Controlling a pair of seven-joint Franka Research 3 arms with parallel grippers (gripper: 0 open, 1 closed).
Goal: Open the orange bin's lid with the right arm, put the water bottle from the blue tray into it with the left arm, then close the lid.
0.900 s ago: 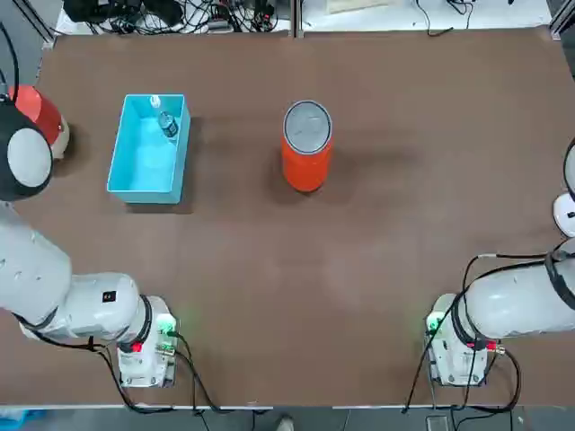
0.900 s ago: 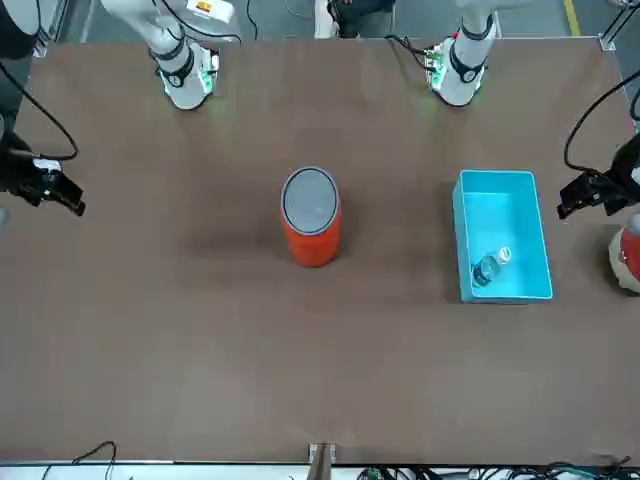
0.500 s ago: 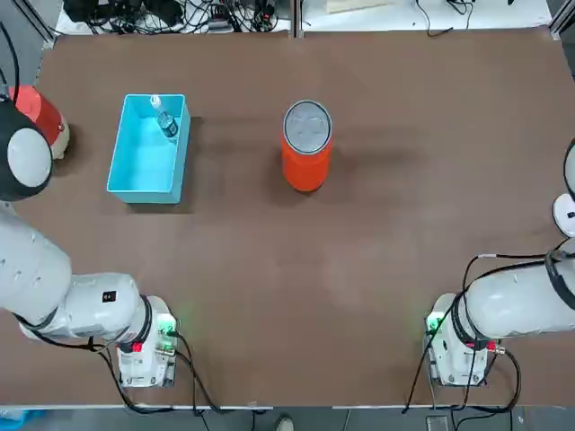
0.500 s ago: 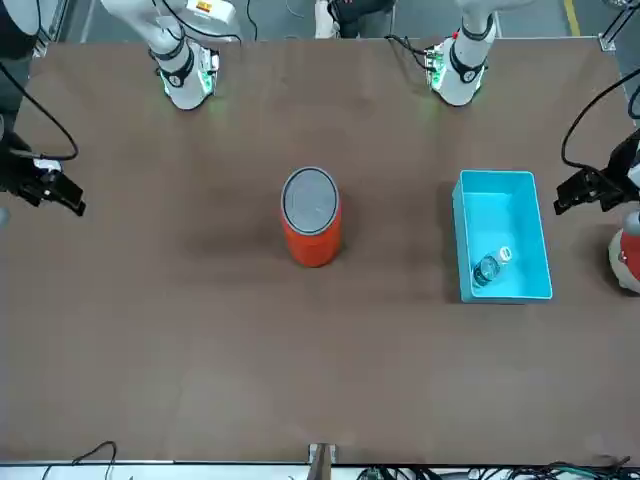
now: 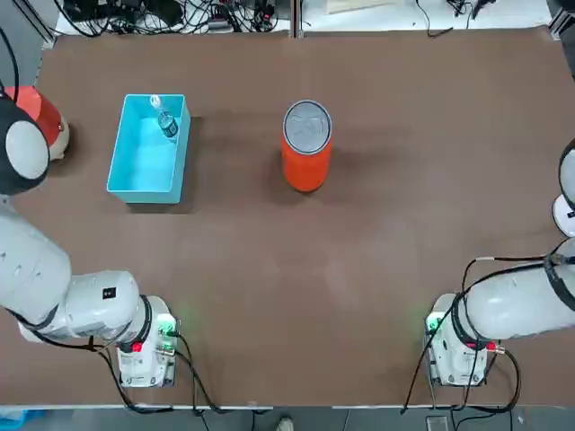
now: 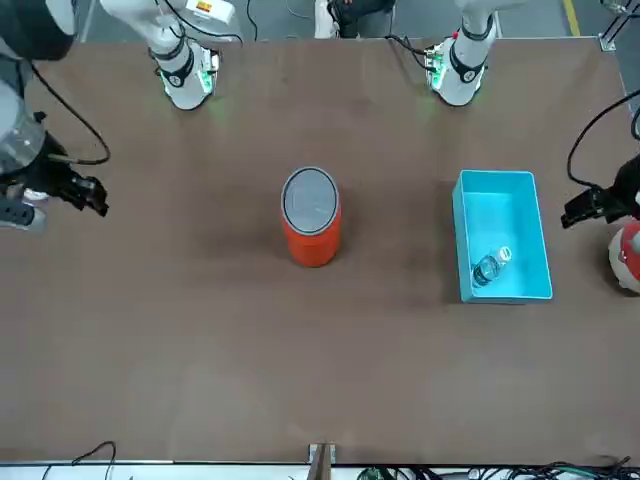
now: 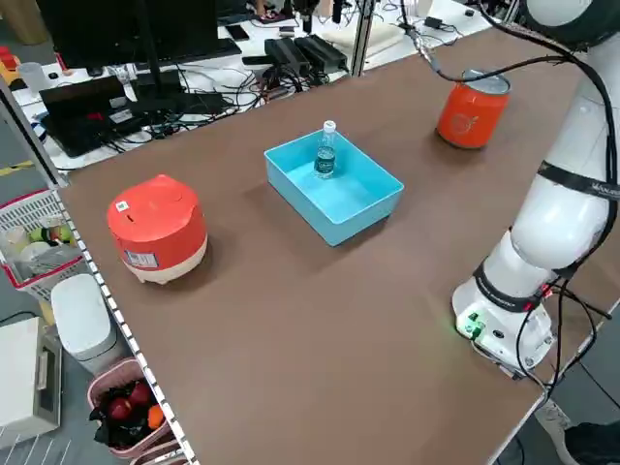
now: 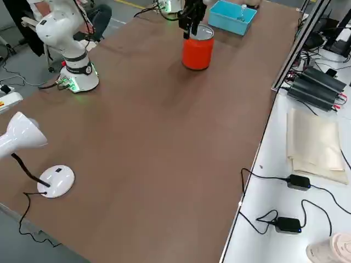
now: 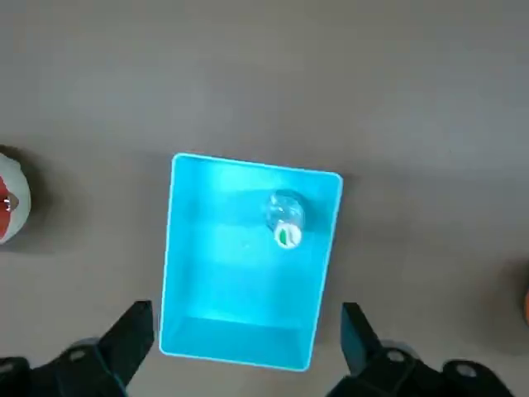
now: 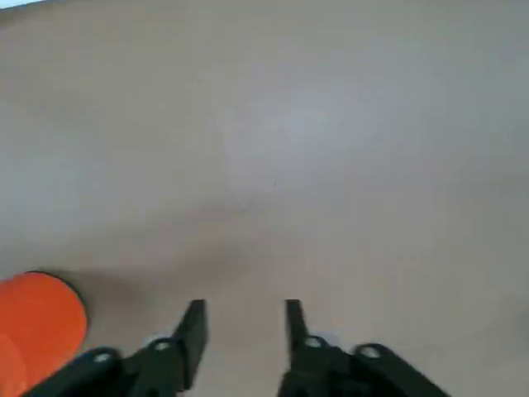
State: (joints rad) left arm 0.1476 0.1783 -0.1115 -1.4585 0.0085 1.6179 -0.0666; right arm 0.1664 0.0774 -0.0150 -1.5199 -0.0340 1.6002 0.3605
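Brown tabletop [image 5: 359, 233] carries an upright orange-red cylindrical bin [image 5: 305, 162] near its middle, and the round grey metallic lid [image 5: 307, 124] sits flat and closed on the bin's top. To the robot's left of the bin, well apart from it, lies a light blue open rectangular plastic tray [image 5: 144, 166]. A small clear plastic water bottle [image 5: 164, 119] with a pale cap stands in the tray's far end, close to the corner nearest the bin; in the left side view the bottle [image 7: 325, 155] is upright against the far wall.

The white left arm [image 5: 40, 278] rises from its base at the near left corner, and its dark left gripper [image 6: 590, 205] hangs above the table just outside the tray's outer long side, near a red-and-white rounded object [image 6: 628, 255]. In the left wrist view its fingers [image 9: 132, 335] stand wide apart, with the tray [image 9: 186, 273] below and between them and nothing held.

The white right arm [image 5: 517, 305] rises from the near right corner, and the right gripper [image 6: 80, 190] hovers over bare table at the robot's far right, well apart from the bin. Its fingers [image 10: 192, 327] are apart with a moderate gap, empty, and the bin's orange edge [image 10: 37, 318] shows off to one side in that wrist view.
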